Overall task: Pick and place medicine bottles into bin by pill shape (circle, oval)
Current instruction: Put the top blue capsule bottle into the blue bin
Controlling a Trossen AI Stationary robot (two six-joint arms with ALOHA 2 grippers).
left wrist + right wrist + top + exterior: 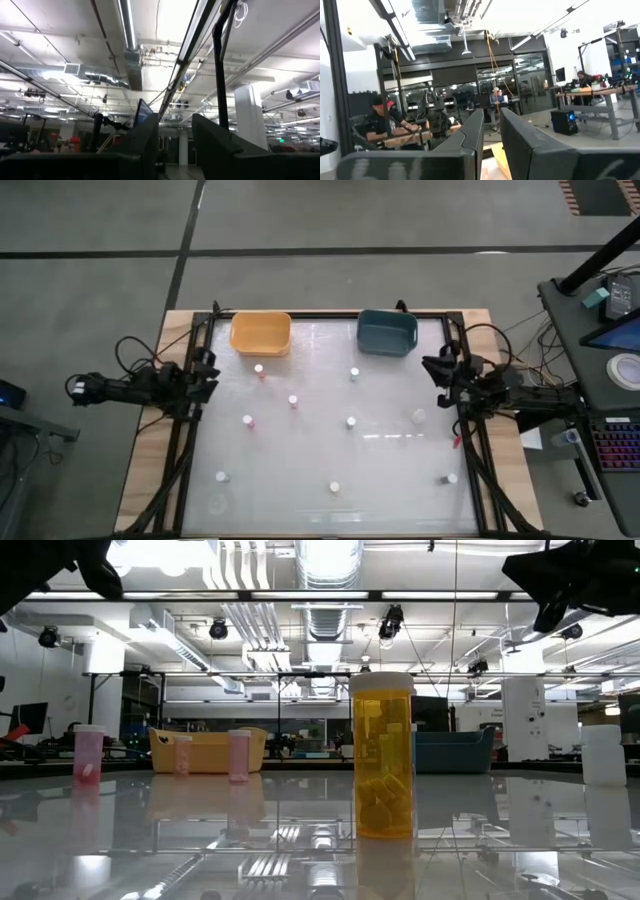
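Dark, both pincers wait empty with a narrow gap, the left pincer (212, 373) and right pincer (432, 366) parked at the glossy white surface (390, 460) edges. You should read each pill shape first. Tiny white-capped medicine bottles (293, 401) stand scattered upright, well apart, before the yellow plastic bin (261, 333) and the teal plastic bin (387, 331).

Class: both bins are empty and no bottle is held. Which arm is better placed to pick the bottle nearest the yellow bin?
Left, probably. That bottle stands just below the yellow bin, nearer the left pincer than the right pincer.
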